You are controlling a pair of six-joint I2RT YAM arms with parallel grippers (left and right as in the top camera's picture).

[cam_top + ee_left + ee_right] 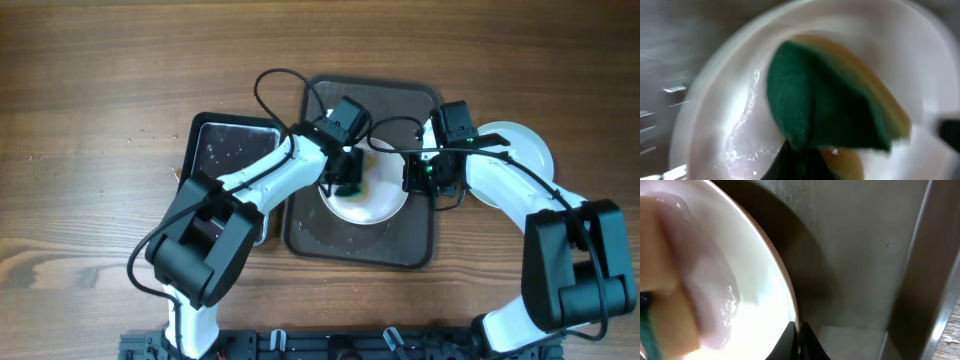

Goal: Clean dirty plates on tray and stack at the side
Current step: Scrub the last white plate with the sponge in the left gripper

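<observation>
- Left pincer [347, 178]: clamped on a teal-and-yellow sponge [830, 100]. The yellow face is pressed onto the inside of a round white plate [378, 208], and the sponge covers the plate's middle.
- Right pincer [421, 178]: closed on that plate's right-hand rim. In the right wrist view the thin rim runs in between the two fingertips [786, 345]. I read this as a steadying hold while the other arm scrubs.
- The plate lies flat in the large dark brown rectangular tray [400, 252], roughly centred, and is the only plate on it. The tray floor around it is bare, with a damp-looking sheen.
- Plate surface: the left wrist view shows wet streaks and a little foam beside the sponge. No blue smear shows on the uncovered part. What lies under the sponge is hidden.
- Off the tray, on the wooden worktop [100, 90] to the right, sits a white plate stack [525, 140], partly under the right arm. Its visible part is plain white. The number of plates in it cannot be told from above.
- A small black rectangular pan [232, 145] sits just beside the tray's left edge. There is no sponge in it, only wet specks on its floor.
- Progress, as a judgement: late in the task. The one plate on the tray is under the sponge, and the others look cleaned and set aside.
- Left to do: finish this wipe, then carry the plate over onto the stack.
</observation>
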